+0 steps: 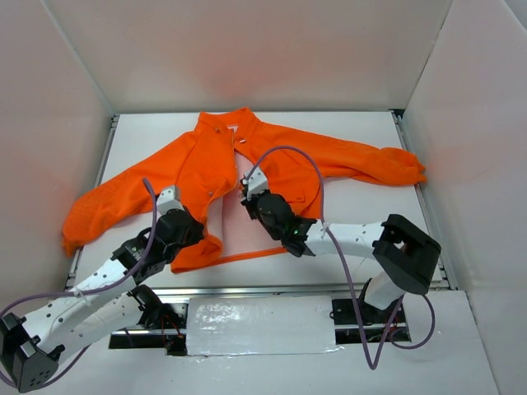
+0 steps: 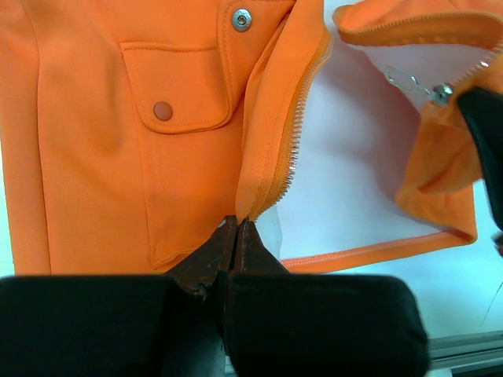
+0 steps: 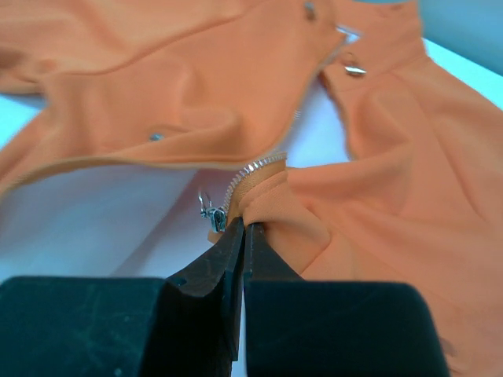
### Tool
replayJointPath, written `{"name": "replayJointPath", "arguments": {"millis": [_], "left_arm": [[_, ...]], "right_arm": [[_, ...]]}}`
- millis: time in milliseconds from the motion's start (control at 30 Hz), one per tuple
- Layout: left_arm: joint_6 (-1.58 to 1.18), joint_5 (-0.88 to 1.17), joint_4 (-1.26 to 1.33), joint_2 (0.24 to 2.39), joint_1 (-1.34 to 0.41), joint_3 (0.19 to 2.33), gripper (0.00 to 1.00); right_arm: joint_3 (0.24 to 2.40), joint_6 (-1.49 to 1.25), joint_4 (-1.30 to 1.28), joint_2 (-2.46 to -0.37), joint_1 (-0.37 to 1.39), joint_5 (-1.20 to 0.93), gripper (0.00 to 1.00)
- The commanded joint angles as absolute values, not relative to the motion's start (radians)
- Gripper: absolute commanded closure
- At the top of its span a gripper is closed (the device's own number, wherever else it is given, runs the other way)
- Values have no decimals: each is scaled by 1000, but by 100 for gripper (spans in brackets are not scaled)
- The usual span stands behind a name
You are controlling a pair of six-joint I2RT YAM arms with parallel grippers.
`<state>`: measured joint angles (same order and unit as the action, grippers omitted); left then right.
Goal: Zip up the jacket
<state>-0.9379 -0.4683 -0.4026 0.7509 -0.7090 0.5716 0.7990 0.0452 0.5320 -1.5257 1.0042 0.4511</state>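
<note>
Black fingertips of my left gripper [image 2: 237,226] fill the foreground, pressed together on the bottom of one front edge of the jacket [image 2: 86,157], just where its row of zipper teeth [image 2: 293,137] ends. Beside that edge sits a front pocket [image 2: 177,157], its flap fastened flat by an orange snap [image 2: 163,111]; what the pocket holds I cannot tell. A metal snap [image 2: 241,17] shows higher up the placket.

My right gripper [image 3: 245,229] is likewise closed, nipping a bunched fold of orange cloth on the opposite front edge, right beside the zipper slider [image 3: 214,214], whose small metal pull hangs free. The two zipper halves lie well apart, and the pale pinkish lining [image 2: 354,181] is exposed between them.

From above, the jacket lies spread on the white table [image 1: 362,132], collar toward the far side, one sleeve reaching out to each side, the front open from the hem upward. White walls [image 1: 247,49] box in the table on three sides. Both of my arms reach in from the near edge, the left at the hem, the right higher up the opening.
</note>
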Motion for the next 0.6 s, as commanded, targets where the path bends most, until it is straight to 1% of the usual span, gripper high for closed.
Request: {"name": "replayJointPath", "arguments": {"millis": [0,33,100,167,233,267,300,367,500,567], "left_arm": [[-911,-479,-394,739,-703,614,100],[-910,-477,-397,739,-704,618,100],[-907,-479,-402,744,-704,624,100],[-897,-483,-407,746,-704,630,100],[-884,-483,-402,746,-703,637,100],[-879,-483,-399,744,-704,638,100],[-873,-485,-397,742,-704,638,100],[-855,-488,-382,735,-703,640,100],[-828,-491,-351,726,-703,634,100],[-801,-480,-313,723,-703,634,100]], "right_arm": [[801,87,565,-1540,1006,633,100],[735,98,631,-1508,1006,615,100],[674,98,783,-1473,1005,591,100],[597,97,862,-1427,1006,557,100],[511,101,997,-1385,1006,529,100],[474,112,1055,-1373,1005,502,100],[442,120,1172,-1350,1006,483,100],[356,144,1289,-1324,1006,409,100],[292,124,1292,-1241,1005,322,100],[250,71,1317,-1212,1005,279,100]]}}
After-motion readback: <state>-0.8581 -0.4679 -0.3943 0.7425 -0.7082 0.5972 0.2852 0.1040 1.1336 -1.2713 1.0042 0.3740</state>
